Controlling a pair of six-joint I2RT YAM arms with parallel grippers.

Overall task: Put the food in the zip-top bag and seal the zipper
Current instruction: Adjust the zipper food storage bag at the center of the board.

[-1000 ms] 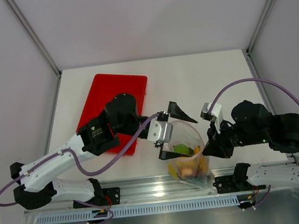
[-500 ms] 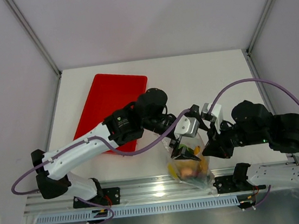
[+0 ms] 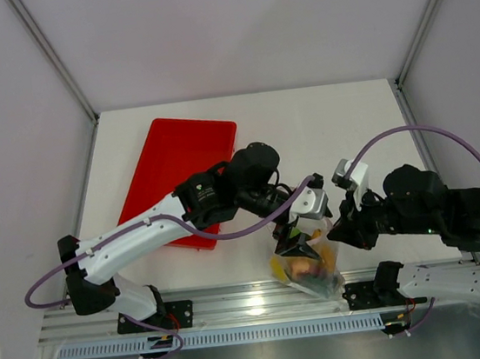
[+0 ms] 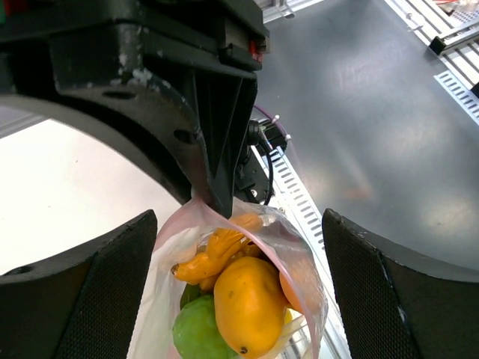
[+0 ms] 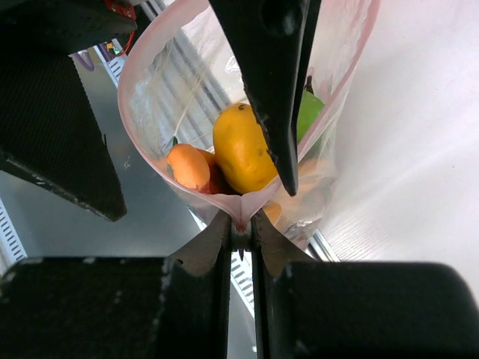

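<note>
Left claw (image 3: 303,240): jaws wide apart, gripping nothing. It points nearly level, only slightly down, at the mouth of the bag (image 3: 311,269), coming in from 10 o'clock.

Left wrist view: its pads (image 4: 90,295) stand at 9 and 3 o'clock of the bag, with the open mouth between them. The 9 o'clock pad is right at the film, can't tell if it touches. The 3 o'clock pad is just beside the rim.

Right claw (image 3: 341,230): closed, pinching the bag rim. It comes in from 3 o'clock in the top view. In its own wrist view the fingertips meet on the rim at the 6 o'clock point of the mouth.

Zipper (image 5: 121,78): pink strip running round the mouth. Unsealed, the two sides spread well apart and meeting only at the pinched point.

Food, all inside the bag:
- Mango (image 4: 251,303) is on top, central.
- Lime (image 4: 196,338) is at 7 o'clock of the mango, touching it.
- Orange bits (image 4: 213,253) are at 11 o'clock of the mango, against it.
- Orange fruit (image 5: 188,166) is pressed against the mango's side, low in the bag.
- Anything deeper is hidden.

Top view: the bag is at the 6 o'clock edge of the table (image 3: 321,126), its lower end overlapping the metal rail (image 3: 238,302). Can't tell whether it rests or hangs.

The red tray (image 3: 172,161) is at 10 o'clock of the bag, well apart. The left arm crosses its near corner.
</note>
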